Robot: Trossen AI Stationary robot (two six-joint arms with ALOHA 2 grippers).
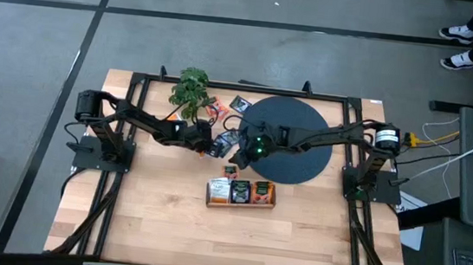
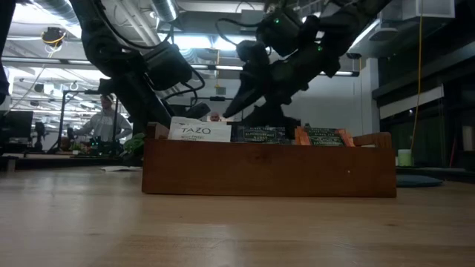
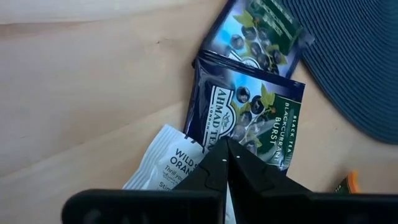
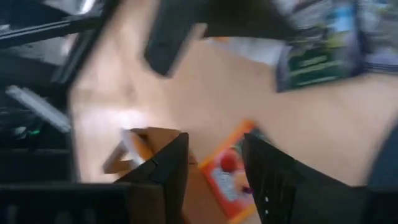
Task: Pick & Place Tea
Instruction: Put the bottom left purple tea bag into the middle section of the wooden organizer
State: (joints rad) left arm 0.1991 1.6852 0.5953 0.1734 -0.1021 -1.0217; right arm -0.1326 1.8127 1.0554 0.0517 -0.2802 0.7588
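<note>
Several small tea packets lie flat on the wooden table between the green plant point(image 1: 191, 89) and the black disc point(image 1: 292, 142). A wooden tray point(image 1: 241, 194) holds more packets standing upright point(image 2: 199, 131). My left gripper point(image 3: 227, 148) is shut at the edge of a dark blue blackcurrant packet point(image 3: 249, 115), which overlaps a white orange-tea packet point(image 3: 163, 163). My right gripper point(image 4: 214, 168) is open, its fingers in the air near an orange-red packet point(image 4: 229, 169) on the table by the tray, without touching it. In the high view both grippers point(image 1: 209, 143) point(image 1: 239, 154) sit close together left of the disc. My left gripper pinches the dark blue packet by its near edge point(image 3: 214, 142), between the two fingertips point(image 3: 242, 163), which come from above pointing down. The rest of the packet still lies flat on the table, over the white packet and a second dark one.
A second dark packet point(image 3: 261, 28) lies half on the black disc's rim point(image 3: 348, 81). More packets point(image 1: 241, 104) lie near the plant at the table's far side. The near half of the tabletop point(image 1: 209, 234) is bare wood. People show in the room behind point(image 2: 107, 122).
</note>
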